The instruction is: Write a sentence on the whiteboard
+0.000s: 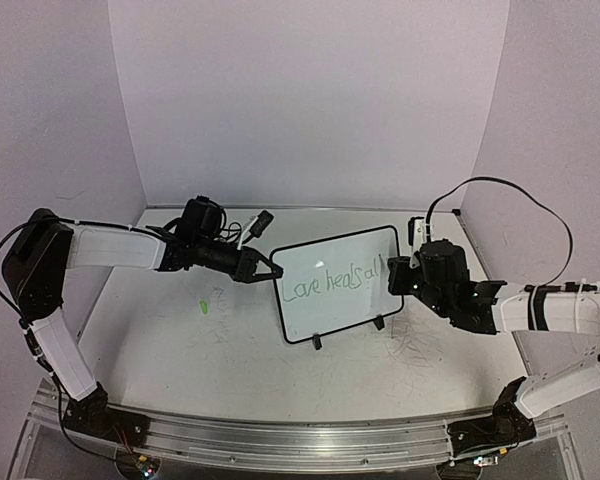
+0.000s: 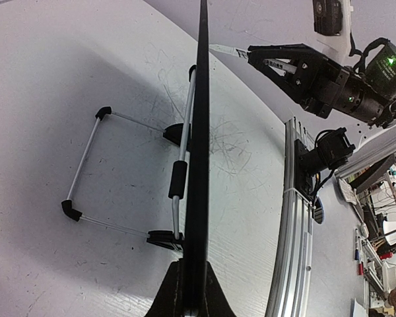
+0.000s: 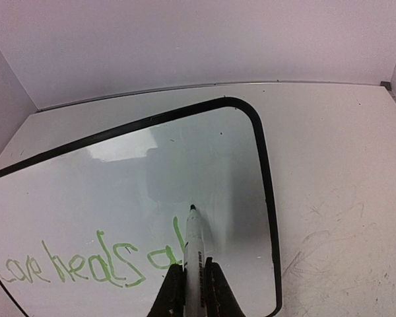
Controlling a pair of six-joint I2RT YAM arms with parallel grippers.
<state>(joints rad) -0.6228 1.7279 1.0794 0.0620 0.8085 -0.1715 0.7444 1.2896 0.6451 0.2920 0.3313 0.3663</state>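
The whiteboard stands tilted on two small black feet mid-table, with green writing "Love heals al" on it. My left gripper is shut on its left edge; in the left wrist view the board's black frame runs edge-on from between my jaws. My right gripper is shut on a white marker, its tip at the board's face just right of the last green letter. The marker and right gripper also show in the left wrist view.
A wire stand props the board from behind. The tabletop carries scribbles, with a green marker cap at left. An aluminium rail runs along the near edge. Walls close the back and sides.
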